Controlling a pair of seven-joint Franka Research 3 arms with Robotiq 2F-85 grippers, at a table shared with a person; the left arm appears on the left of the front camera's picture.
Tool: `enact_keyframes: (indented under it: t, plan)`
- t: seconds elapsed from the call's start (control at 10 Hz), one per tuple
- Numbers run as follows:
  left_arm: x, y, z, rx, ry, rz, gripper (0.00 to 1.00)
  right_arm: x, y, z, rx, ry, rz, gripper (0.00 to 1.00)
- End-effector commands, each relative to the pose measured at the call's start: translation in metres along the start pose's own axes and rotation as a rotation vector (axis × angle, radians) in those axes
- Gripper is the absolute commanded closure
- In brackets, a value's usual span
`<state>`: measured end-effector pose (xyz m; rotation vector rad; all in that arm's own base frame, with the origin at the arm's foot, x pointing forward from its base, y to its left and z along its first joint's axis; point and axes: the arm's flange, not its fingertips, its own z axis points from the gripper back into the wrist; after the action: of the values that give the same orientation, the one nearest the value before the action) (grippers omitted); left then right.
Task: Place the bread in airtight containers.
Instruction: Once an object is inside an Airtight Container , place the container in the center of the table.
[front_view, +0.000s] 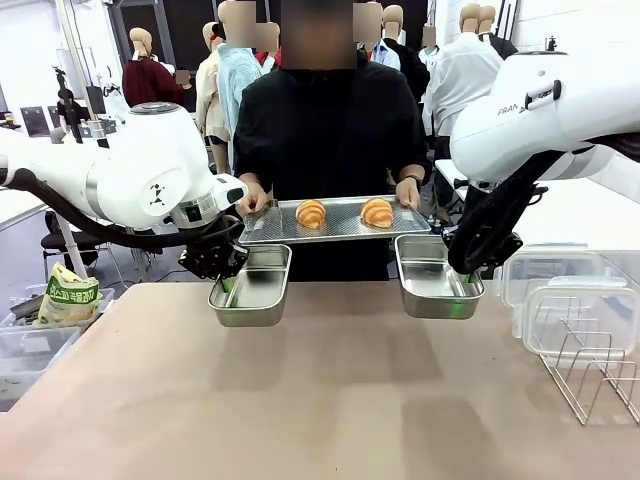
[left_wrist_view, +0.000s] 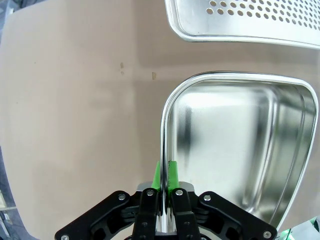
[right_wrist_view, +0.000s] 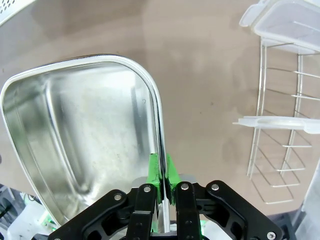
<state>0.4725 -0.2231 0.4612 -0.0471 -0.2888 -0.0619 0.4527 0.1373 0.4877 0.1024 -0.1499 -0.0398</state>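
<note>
Left end effector (left_wrist_view: 165, 172) on shiny steel pan (left_wrist_view: 230, 150)

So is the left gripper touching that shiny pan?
Touching. In the left wrist view the left gripper has its jaws shut on the rim of the pan, with the metal edge pinched between them.

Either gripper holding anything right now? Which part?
Yes: left gripper pinches the left pan by its side rim; right gripper pinches the right pan by its rim.
</note>
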Motion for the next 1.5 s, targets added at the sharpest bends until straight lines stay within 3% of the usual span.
enact_keyframes:
  t: [0.0, 1.4]
  plan:
    - [0.0016, 0.0003, 0.0026, -0.003, -0.009, 0.001, 1.00, -0.0003, -0.0003, 0.0026, -0.003, -0.006, 0.002, 1.00]
    - [0.0016, 0.0003, 0.0026, -0.003, -0.009, 0.001, 1.00, -0.0003, -0.0003, 0.0026, -0.003, -0.006, 0.002, 1.00]
